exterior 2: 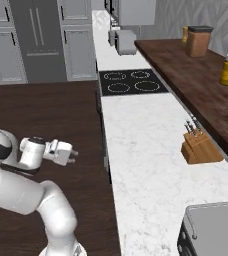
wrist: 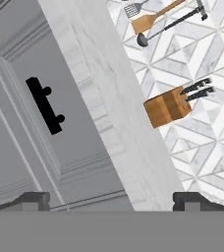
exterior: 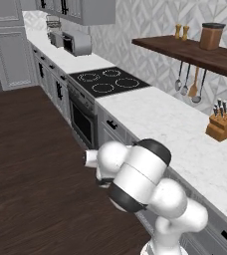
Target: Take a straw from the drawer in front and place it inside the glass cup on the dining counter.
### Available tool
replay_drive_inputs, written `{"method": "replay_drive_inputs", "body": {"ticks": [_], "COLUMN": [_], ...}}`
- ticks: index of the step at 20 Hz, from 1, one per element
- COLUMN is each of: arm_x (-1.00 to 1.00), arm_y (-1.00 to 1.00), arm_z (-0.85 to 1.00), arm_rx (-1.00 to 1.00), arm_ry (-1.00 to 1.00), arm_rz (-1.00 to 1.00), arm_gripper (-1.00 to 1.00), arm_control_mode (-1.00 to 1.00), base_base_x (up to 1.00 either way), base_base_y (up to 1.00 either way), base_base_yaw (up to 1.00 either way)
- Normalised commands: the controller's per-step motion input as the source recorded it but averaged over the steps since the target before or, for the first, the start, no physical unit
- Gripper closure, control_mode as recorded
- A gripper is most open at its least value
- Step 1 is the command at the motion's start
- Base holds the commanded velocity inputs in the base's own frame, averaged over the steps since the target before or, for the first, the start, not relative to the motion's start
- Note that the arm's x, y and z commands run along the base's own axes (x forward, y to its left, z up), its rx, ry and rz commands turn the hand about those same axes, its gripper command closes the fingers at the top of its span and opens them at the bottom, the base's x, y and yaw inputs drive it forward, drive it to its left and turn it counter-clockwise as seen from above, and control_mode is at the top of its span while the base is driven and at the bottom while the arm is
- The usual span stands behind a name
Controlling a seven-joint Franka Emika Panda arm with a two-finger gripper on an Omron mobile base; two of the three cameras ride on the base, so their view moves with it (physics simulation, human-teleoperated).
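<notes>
The drawer (wrist: 45, 128) is closed, its black handle (wrist: 45, 106) left of the counter's white edge (wrist: 114, 98). The knife block (wrist: 167, 109) stands on the counter to the right. The pincer (wrist: 111, 199) faces the drawer front, released and holding nothing.

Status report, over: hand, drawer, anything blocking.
Hand open, empty, facing the drawer front. Drawer shut, black handle untouched. Nothing between hand and handle; knife block sits back on the counter above.
</notes>
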Motion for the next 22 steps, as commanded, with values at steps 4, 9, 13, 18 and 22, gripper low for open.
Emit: {"method": "replay_drive_inputs", "body": {"ticks": [4,9,13,18,22], "arm_x": [0.02,0.0,0.0,0.04,0.27], "arm_y": [-0.91,-0.58,-0.03,-0.02,-0.19], "arm_z": [-0.16,-0.31,-0.2,-0.05,-0.16], "arm_rx": [-0.18,-0.02,0.0,-0.01,-0.03], "arm_ry": [0.09,0.07,0.06,0.03,0.05], "arm_rz": [-0.06,-0.05,-0.05,0.0,0.0], "arm_gripper": [-1.0,-1.0,-1.0,-1.0,-1.0], "arm_control_mode": [-1.0,-1.0,-1.0,-1.0,-1.0], "base_base_x": [0.0,0.0,0.0,0.0,0.0], "base_base_y": [0.0,0.0,0.0,0.0,0.0], "base_base_yaw": [0.0,0.0,0.0,0.0,0.0]}}
